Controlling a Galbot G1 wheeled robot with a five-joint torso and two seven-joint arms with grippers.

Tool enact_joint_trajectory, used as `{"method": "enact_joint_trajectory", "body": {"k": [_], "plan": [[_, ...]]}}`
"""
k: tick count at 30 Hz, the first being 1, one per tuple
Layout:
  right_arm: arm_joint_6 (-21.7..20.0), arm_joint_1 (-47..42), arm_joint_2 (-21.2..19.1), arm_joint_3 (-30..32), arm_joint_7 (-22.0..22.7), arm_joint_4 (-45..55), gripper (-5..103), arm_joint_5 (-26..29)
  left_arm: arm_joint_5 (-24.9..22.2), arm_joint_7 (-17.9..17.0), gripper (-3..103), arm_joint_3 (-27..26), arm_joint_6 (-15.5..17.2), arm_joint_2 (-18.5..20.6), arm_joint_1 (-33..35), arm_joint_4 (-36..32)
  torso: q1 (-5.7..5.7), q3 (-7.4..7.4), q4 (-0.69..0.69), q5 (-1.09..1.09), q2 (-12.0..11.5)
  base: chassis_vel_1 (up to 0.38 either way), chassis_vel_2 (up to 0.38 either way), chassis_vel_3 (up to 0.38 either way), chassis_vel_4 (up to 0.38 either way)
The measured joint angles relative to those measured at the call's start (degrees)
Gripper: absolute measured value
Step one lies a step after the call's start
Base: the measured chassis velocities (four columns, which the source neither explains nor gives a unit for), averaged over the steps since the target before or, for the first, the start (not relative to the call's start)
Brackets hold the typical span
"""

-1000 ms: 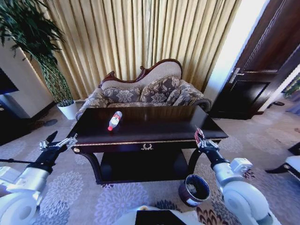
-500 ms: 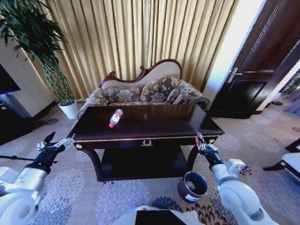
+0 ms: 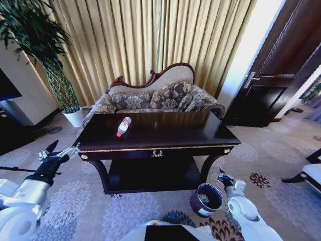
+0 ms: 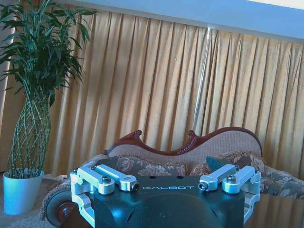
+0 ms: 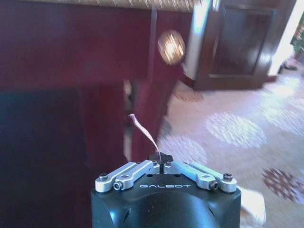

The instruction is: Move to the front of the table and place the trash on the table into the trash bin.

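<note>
Bottle [image 3: 123, 126], clear with red cap and label, lying on its side on the far left part of the dark glossy counter [image 3: 165, 133], well apart from both arms. Trash bin [image 3: 198, 207] on the carpet by the counter's front right leg.

Right end effector [image 3: 224, 176] low, just beside the bin's rim and below the counter edge. Seen from its own wrist, right end effector [image 5: 159, 164] clenched, fingertips meeting on a thin pale strip [image 5: 142, 130] curling upward; what the strip is, impossible to tell. Behind it, the counter's dark red side [image 5: 71, 47] and a wooden door [image 5: 237, 42].

Left end effector [image 3: 64, 149] held off the counter's front left corner, touching nothing. From its wrist, left end effector [image 4: 167, 186] released, fingers spread wide and empty, facing the sofa [image 4: 228, 147], curtains and a white plant pot [image 4: 19, 190].
</note>
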Motion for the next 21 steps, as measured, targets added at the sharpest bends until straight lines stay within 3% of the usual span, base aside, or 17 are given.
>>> {"method": "enact_joint_trajectory", "body": {"k": [8, 16, 19, 21], "plan": [[2.6, 6.4, 2.1, -0.8, -1.9, -14.0, 0, -3.7, 0.1, 0.0, 100, 0.7, 0.0, -0.7, 0.4, -0.8, 0.00, 0.00, 0.00, 0.00, 0.0, 0.000, 0.000, 0.000, 0.000], [4.8, 10.0, 5.2, -1.5, -2.2, -20.2, -3, -7.4, 0.2, 0.1, 100, 0.8, 0.0, -0.7, 0.9, -1.2, 0.00, -0.01, 0.01, -0.01, 0.0, 0.000, 0.000, 0.000, 0.000], [5.7, 10.7, 6.0, -1.5, -1.5, -21.6, 1, -8.7, 0.3, 0.1, 100, 0.7, 0.0, -0.7, 1.0, -1.2, 0.00, -0.01, 0.01, 0.00, 0.0, 0.000, 0.000, 0.000, 0.000], [6.1, 10.7, 6.8, -1.5, -1.2, -22.0, 13, -9.4, 0.3, 0.1, 100, 0.5, -0.2, -0.7, 1.2, -1.2, 0.00, 0.00, 0.00, 0.00, 0.0, 0.000, 0.000, 0.000, 0.000]]}}
